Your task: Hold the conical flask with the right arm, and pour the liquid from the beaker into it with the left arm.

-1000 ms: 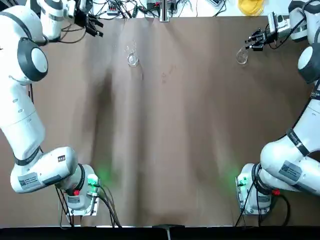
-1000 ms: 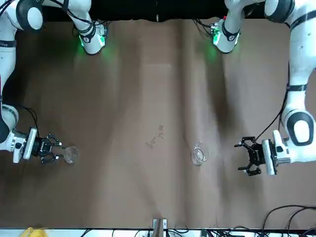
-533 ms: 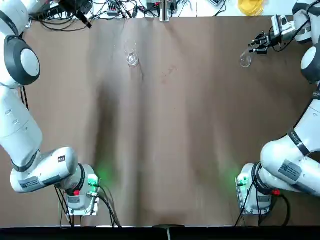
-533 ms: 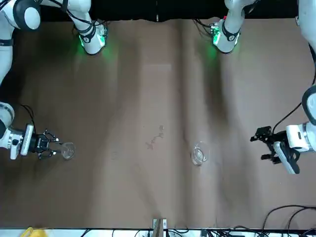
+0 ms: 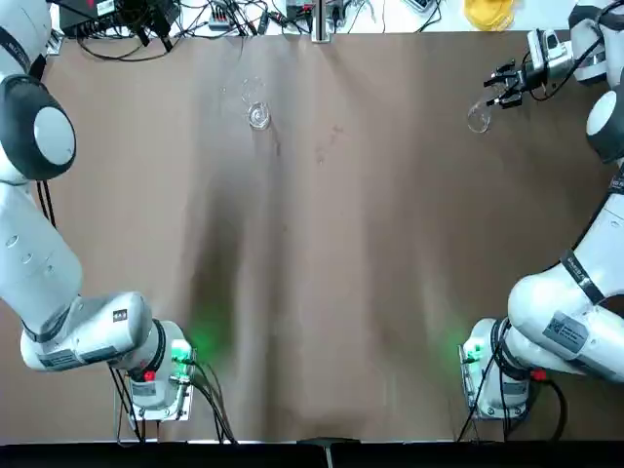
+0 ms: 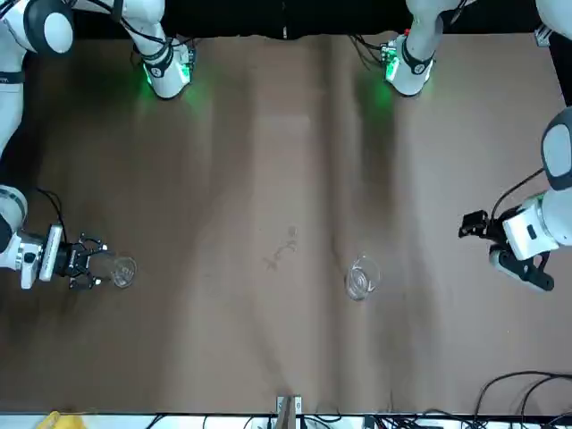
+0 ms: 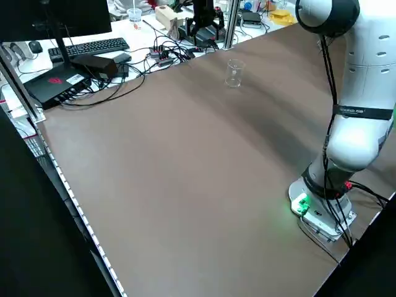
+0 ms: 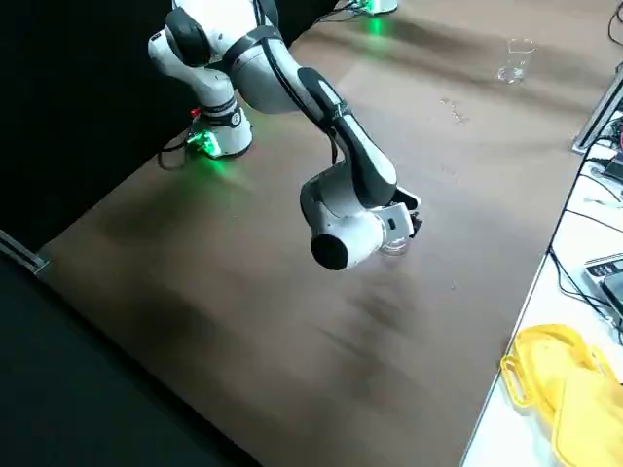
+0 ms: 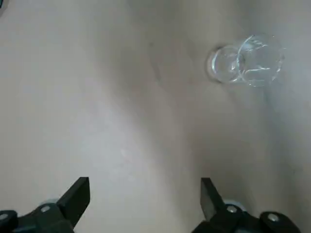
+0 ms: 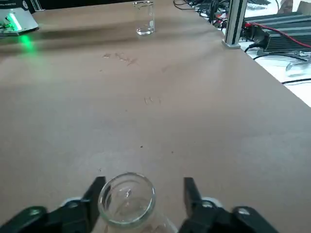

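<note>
- From where I'm standing, the right gripper [image 10: 145,189] is down by the conical flask [image 6: 123,272], its fingers parted wider than the neck and straddling it. There's a gap on one side, so I wouldn't call it gripped.
- That flask stands upright on the table [image 5: 331,273], its neck between those fingers, its broad base beyond the tips.
- The left gripper [image 9: 146,187] has nothing in its fingers, and they stand wide apart.
- The beaker [image 5: 258,115] sits upright, well apart from the left fingertips, off towards the middle of the table; nobody has hold of it. How much liquid it has, I can't tell.
- My guess is that the step in hand is letting go of the flask and drawing both arms back.
- For the right fingers: finish opening evenly, then back away clear of the neck, or one pad may shove the light glass over.
- For the left fingers: keep moving away from the beaker, leaving it standing.
- Beyond the left fingers lie loose cables [image 7: 154,59] and the table's far edge; I'd keep clear of both.
- A metal post [image 5: 320,21] rises at that edge, past the beaker. Between the two glasses there's bare tabletop.
</note>
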